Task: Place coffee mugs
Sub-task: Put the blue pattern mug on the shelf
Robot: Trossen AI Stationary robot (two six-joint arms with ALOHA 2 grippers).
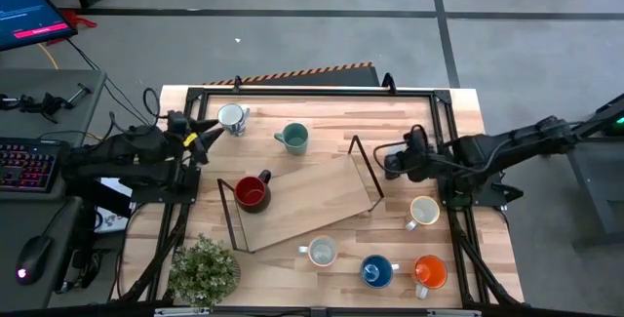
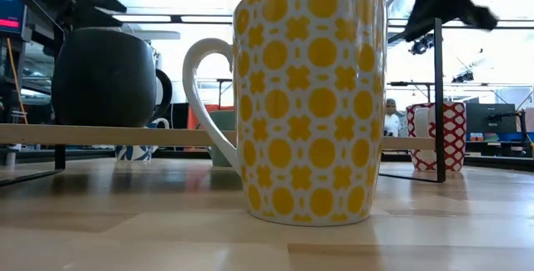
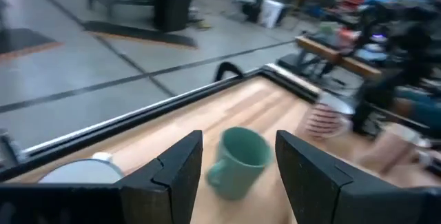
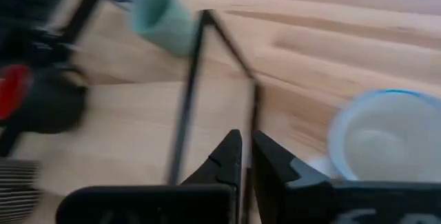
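The left gripper (image 1: pixel 208 138) hovers at the upper left of the table (image 1: pixel 322 98) in the high view, its fingers (image 3: pixel 180 165) spread apart and empty, just beside a white mug (image 1: pixel 232 117). The teal mug (image 1: pixel 292 138) stands a little to the right of that one (the left wrist view frames it between the spread fingers). The red mug (image 1: pixel 253 192) sits at the left end of the wooden shelf (image 1: pixel 312 200), centre frame. The right gripper (image 1: pixel 390 159) hangs just right of the shelf, fingers clenched on nothing. A cream mug (image 1: pixel 423 211) is right of the shelf. Along the bottom edge stand a grey mug (image 1: pixel 321 251), a blue mug (image 1: pixel 376 271) and an orange mug (image 1: pixel 429 272). A plant (image 1: pixel 204 271) occupies the lower left.
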